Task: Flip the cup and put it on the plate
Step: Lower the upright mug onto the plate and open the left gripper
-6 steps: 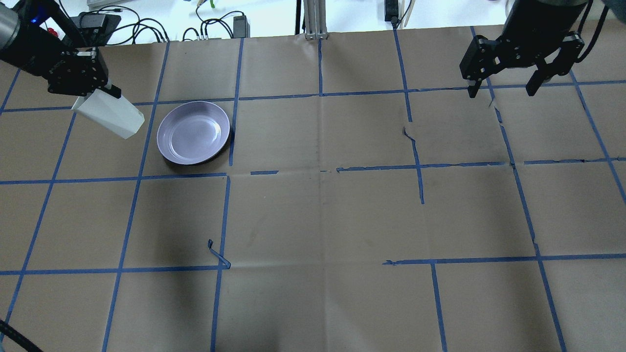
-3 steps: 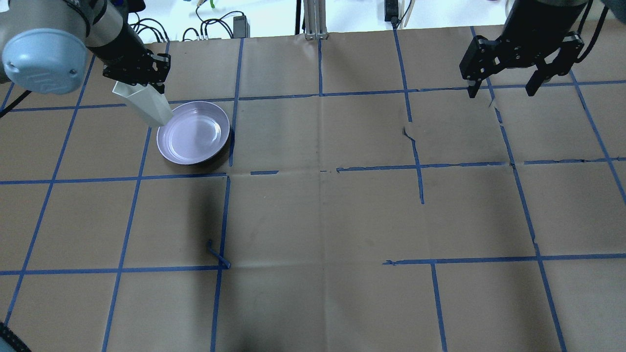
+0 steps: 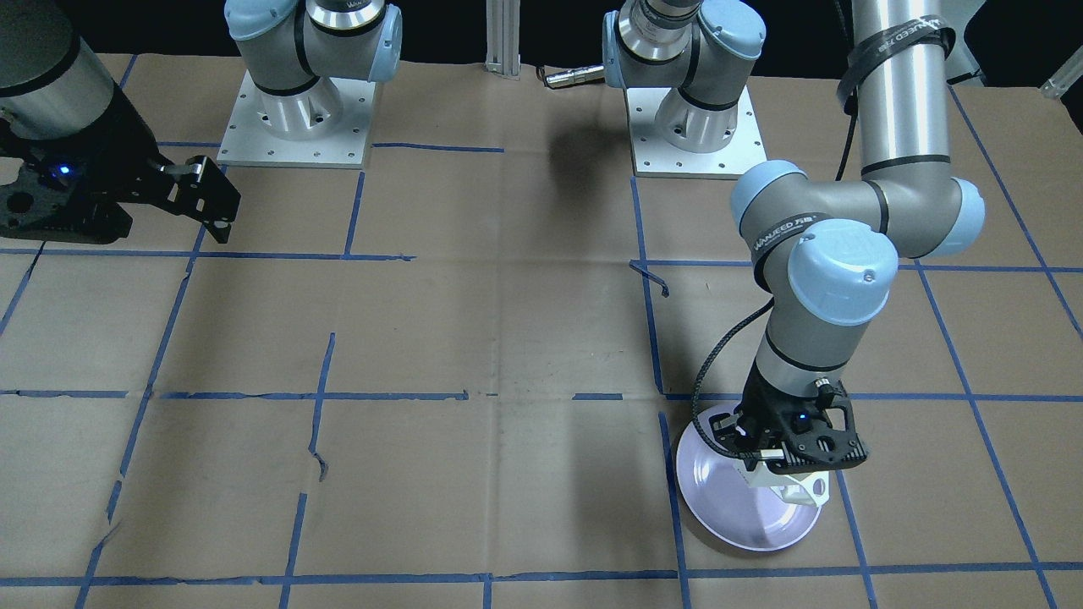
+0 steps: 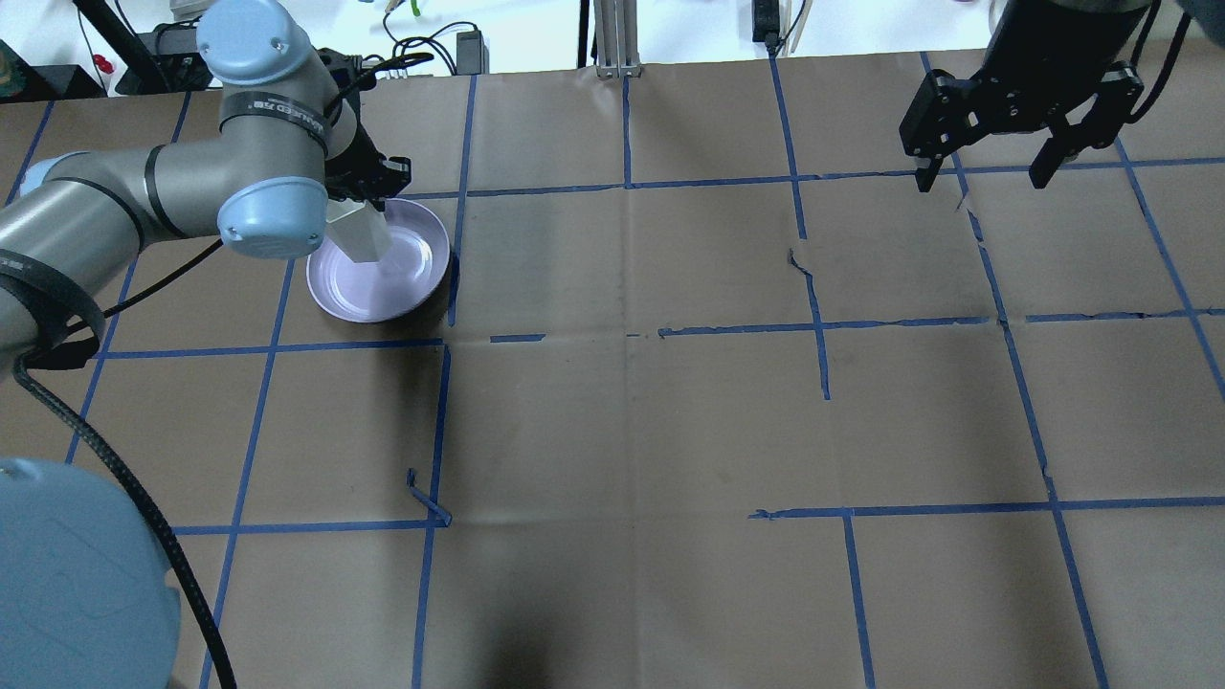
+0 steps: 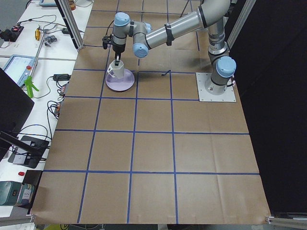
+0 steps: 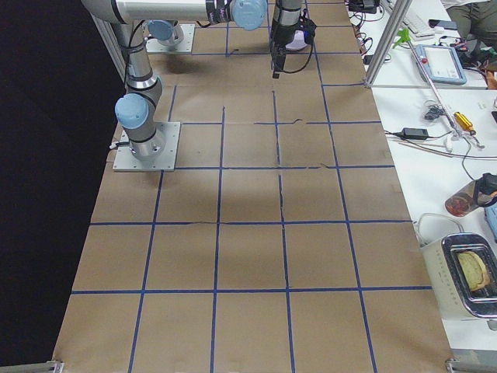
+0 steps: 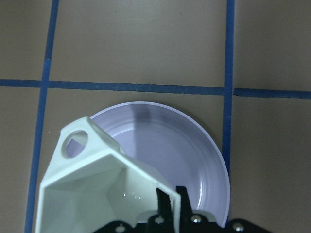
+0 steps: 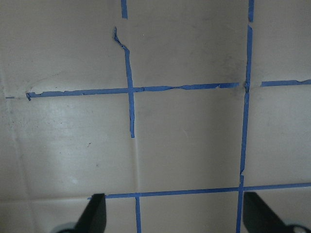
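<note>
The white faceted cup (image 4: 360, 235) hangs in my left gripper (image 4: 369, 194), which is shut on its rim. The cup is over the left part of the pale lavender plate (image 4: 402, 287). In the left wrist view the cup (image 7: 92, 184) has its mouth towards the camera and its handle at upper left, with the plate (image 7: 175, 145) below it. In the front-facing view the cup (image 3: 791, 488) sits low over the plate (image 3: 736, 516); I cannot tell whether they touch. My right gripper (image 4: 986, 177) is open and empty, high at the far right.
The table is covered in brown paper with a grid of blue tape (image 4: 627, 187). A loose curl of tape (image 4: 426, 498) sticks up in front of the plate. Cables and power bricks (image 4: 431, 48) lie beyond the table's far edge.
My left arm has swung right, carrying the cup from left of the plate to over it, and turned it from slanted to more upright. The right arm has not moved.
</note>
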{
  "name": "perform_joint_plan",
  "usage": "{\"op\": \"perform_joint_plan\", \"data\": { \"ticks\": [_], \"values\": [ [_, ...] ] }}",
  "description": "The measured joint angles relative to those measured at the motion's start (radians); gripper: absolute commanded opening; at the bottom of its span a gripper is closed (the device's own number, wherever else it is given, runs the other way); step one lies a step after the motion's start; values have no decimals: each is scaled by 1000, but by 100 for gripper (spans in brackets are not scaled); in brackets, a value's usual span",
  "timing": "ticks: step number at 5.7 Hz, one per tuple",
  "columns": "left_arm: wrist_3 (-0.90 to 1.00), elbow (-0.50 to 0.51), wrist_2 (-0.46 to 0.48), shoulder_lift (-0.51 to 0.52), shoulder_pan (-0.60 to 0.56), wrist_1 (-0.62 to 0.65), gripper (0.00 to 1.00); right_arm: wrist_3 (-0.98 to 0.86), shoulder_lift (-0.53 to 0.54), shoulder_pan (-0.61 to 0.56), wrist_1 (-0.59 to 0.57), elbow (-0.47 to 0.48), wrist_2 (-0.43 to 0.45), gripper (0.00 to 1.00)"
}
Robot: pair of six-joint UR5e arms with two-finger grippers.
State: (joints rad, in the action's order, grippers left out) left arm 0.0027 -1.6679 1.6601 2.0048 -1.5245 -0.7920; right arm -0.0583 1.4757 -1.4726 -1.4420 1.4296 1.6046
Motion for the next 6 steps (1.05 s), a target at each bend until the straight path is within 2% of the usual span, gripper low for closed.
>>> {"op": "perform_joint_plan", "data": {
  "ticks": [1, 2, 3, 4, 5, 6],
  "values": [
    [-4, -14, 11, 19, -11, 19, 4, 0, 0, 0, 0, 0, 0, 100],
    [-4, -26, 15, 23, -11, 21, 32, 0, 0, 0, 0, 0, 0, 100],
    [-4, -30, 17, 23, -9, 18, 77, 0, 0, 0, 0, 0, 0, 100],
    [-3, -31, 18, 26, -7, 19, 93, 0, 0, 0, 0, 0, 0, 100],
    [0, -26, 21, 29, -7, 19, 99, 0, 0, 0, 0, 0, 0, 100],
    [0, -15, 49, 19, -9, -9, 100, 0, 0, 0, 0, 0, 0, 100]
  ]
}}
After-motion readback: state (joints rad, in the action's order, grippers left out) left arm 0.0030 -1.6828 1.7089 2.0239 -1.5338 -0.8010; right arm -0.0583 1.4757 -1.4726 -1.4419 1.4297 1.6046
